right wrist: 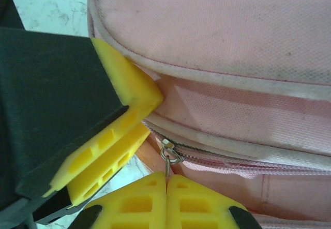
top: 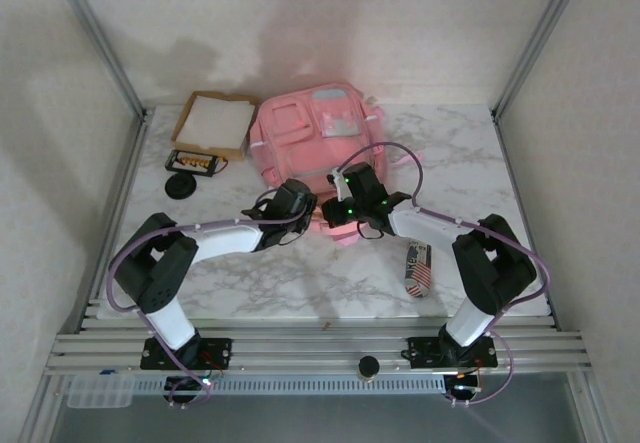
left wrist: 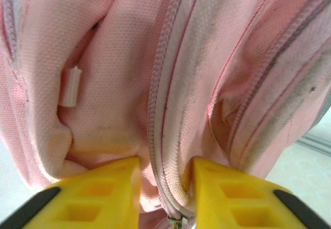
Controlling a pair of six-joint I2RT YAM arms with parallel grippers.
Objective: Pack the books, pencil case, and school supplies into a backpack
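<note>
At near edge of backpack (top: 300,133) on table (top: 480,163): pinches zipper seam (left wrist: 164,177) between narrow left jaws; clamps zipper pull (right wrist: 167,155) in right jaws, pressed fully together.

Marble table (top: 300,275) carries backpack (top: 305,133), cardboard tray (top: 215,123), flag-print pouch (top: 418,271).

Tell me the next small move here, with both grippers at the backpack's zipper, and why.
Probably draw the right gripper along the closed zipper teeth, away from the left gripper. Its fingers are shut on the zipper pull, and the left gripper pinches the backpack fabric right beside it as an anchor, so the zipper looks ready to be slid open.
</note>
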